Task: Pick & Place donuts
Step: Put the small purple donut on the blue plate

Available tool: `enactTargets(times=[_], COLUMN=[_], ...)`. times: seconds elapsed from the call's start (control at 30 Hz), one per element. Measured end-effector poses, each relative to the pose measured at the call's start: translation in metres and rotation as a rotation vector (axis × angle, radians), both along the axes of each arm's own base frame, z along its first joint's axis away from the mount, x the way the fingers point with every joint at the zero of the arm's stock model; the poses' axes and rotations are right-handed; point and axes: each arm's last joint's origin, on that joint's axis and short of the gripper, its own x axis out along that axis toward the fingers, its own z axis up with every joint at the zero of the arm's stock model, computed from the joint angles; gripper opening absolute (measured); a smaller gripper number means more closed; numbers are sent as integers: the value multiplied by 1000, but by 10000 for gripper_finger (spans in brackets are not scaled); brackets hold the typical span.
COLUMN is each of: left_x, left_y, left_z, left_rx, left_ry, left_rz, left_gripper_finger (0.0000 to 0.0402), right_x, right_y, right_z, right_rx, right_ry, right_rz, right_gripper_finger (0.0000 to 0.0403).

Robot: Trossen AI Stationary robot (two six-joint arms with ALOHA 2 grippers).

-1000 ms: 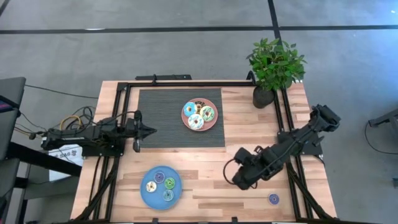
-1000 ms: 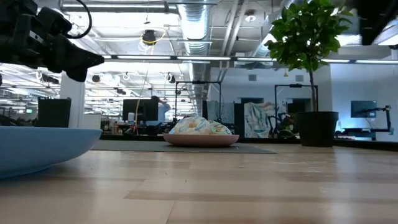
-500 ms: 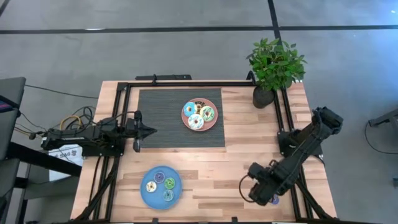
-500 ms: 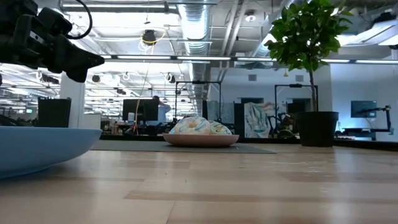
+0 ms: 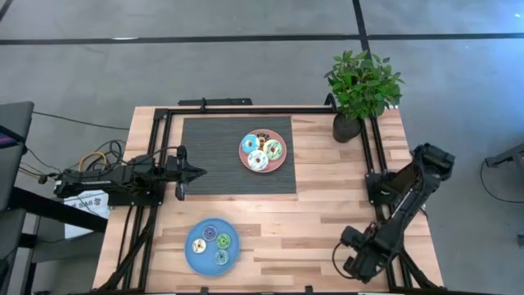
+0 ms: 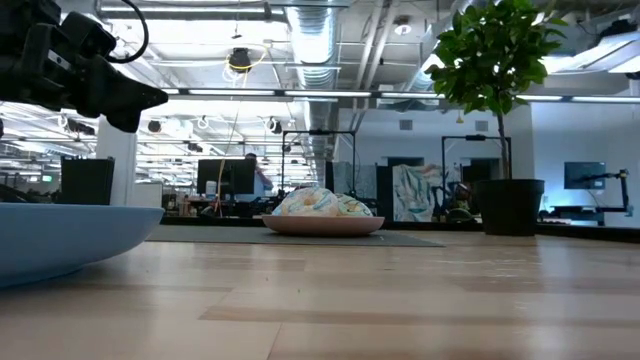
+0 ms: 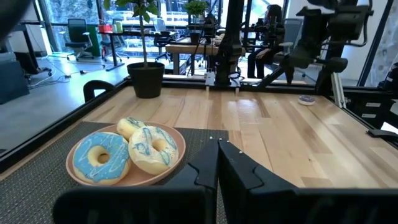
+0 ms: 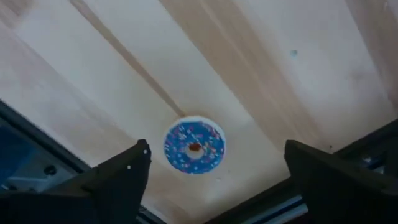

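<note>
A lone blue-iced donut (image 8: 194,147) lies flat on the bare wooden surface (image 5: 327,213) near its lower right corner in the high view, hidden there by the right gripper (image 5: 360,264) poised over it. The right wrist view shows the donut centred between the jaws, which stand wide apart; being a ring, it has no long axis to favour. The left gripper (image 7: 217,163), jaws together, waits far off at the mat's left edge. The blue plate (image 5: 211,246) holds four donuts, the pink plate (image 5: 263,151) several more.

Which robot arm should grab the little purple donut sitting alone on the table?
Right. The right hand hangs open just above the purple donut; the left hand waits far across the table, by the mat.
</note>
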Motion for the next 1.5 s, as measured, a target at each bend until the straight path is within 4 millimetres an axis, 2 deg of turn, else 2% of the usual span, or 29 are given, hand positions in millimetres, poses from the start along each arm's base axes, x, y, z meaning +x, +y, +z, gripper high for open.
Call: enactTargets(times=[0.2, 0.47, 1.13, 1.37, 1.5], left_x=[0, 0, 0, 0, 0], left_y=[0, 0, 0, 0, 0], left_z=[0, 0, 0, 0, 0], left_rx=[0, 0, 0, 0, 0], left_ry=[1, 1, 1, 1, 1], left_rz=[0, 0, 0, 1, 1], left_gripper_finger=[0, 0, 0, 0, 0], right_x=[-6, -5, -1, 7, 21], right_y=[12, 24, 24, 20, 20], right_z=[-26, -54, -53, -51, -37], right_rx=[49, 40, 59, 60, 80], right_ry=[51, 116, 85, 102, 53], right_rz=[29, 48, 31, -12, -33], right_gripper_finger=[374, 344, 215, 177, 169])
